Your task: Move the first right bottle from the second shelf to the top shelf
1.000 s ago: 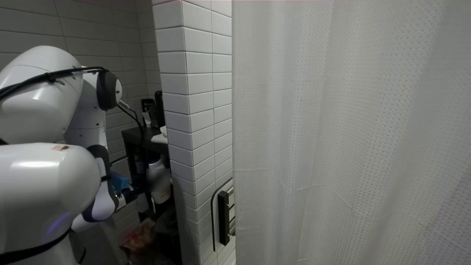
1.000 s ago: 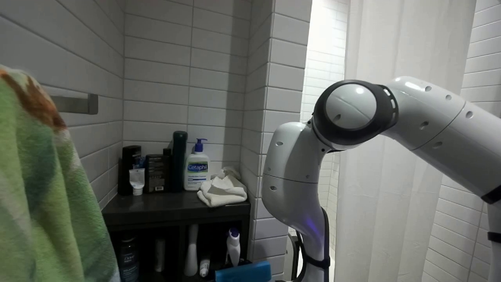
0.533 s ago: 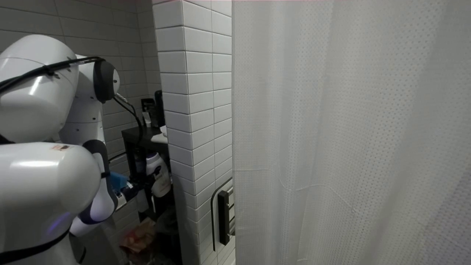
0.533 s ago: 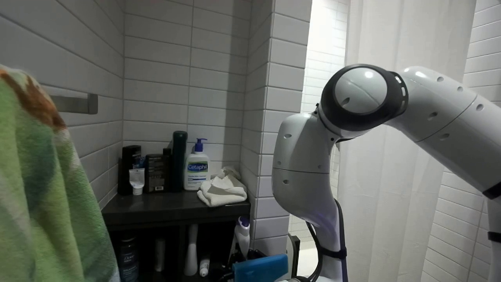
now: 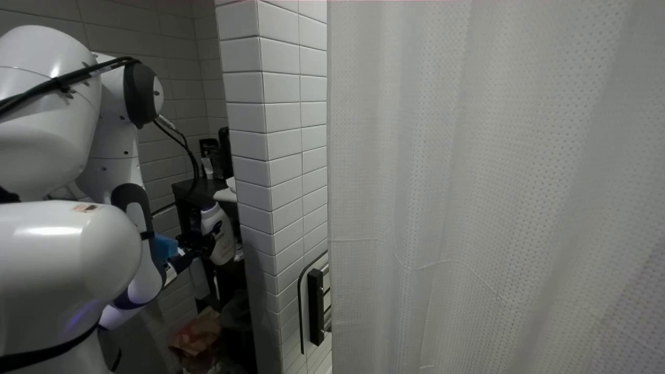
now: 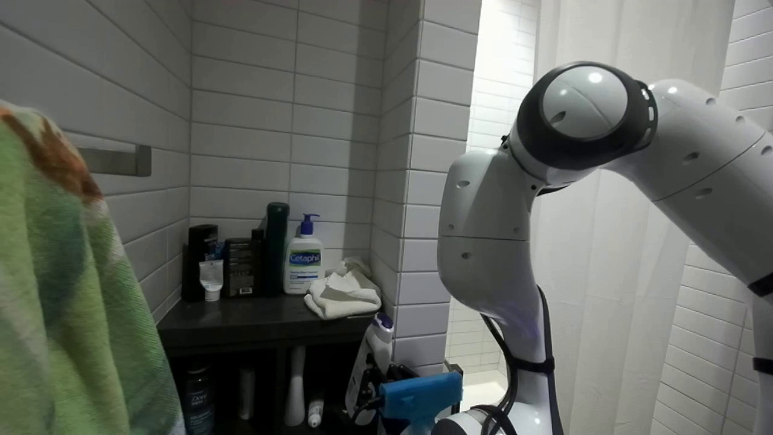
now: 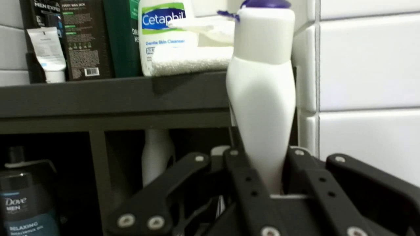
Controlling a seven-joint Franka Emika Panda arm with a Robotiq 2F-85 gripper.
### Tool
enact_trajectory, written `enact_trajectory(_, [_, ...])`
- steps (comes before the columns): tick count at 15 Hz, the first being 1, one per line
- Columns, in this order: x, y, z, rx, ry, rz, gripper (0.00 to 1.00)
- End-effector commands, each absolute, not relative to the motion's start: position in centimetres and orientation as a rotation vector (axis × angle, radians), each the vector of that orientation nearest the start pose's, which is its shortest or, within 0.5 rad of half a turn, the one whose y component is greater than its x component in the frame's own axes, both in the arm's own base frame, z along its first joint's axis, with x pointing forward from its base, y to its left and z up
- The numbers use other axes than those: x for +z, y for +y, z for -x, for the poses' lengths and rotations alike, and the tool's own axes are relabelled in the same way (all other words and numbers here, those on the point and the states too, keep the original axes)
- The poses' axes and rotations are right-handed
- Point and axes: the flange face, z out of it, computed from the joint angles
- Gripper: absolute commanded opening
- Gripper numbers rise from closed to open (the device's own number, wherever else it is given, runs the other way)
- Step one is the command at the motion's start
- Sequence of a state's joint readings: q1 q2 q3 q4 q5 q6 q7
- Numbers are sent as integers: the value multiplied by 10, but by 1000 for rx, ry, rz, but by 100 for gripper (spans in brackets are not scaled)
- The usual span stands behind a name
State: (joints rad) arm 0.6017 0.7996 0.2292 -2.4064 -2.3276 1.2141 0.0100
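1 white btl (image 7: 264, 95), tilted, is pinched btwn jaws nr front R corner of top surface (image 6: 253, 310). Atop: 1 tube (image 6: 211, 277) twd L edge, 1 green btl (image 6: 277, 249) + 1 Cetaphil btl (image 6: 304, 266) twd back edge, 1 cloth (image 6: 344, 297) by R edge.

Bottle (image 7: 262, 88): white, smooth-sided, purple cap (image 7: 265, 3) on, body narrowing toward base in wrist view. Print in exterior views too small to read. Held, tilted in both exterior views; nearly upright in wrist view. Hangs in front of right end of top shelf (image 6: 259, 314), overlapping its front edge in wrist view; contact cannot be told. Top shelf dark, flat, straight-edged. Second shelf (image 7: 102, 177) dark, directly beneath, divided into compartments.
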Motion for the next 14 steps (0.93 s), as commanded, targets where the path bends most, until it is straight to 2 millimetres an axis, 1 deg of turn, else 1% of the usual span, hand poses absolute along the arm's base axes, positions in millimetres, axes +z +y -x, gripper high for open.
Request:
enact_trajectory(1, [98, 250, -347, 119, 1334, -111, 6])
enact_trajectory(6, [138, 240, -360, 228, 1325, -124, 6])
enact_trajectory(8, [151, 241, -363, 264, 1335, -121, 6])
enact_trajectory(9, [158, 245, -364, 282, 1339, -116, 6])
enact_trajectory(11, [171, 259, -366, 320, 1346, -105, 6])
enact_trajectory(14, [189, 292, -362, 398, 1368, -77, 6])
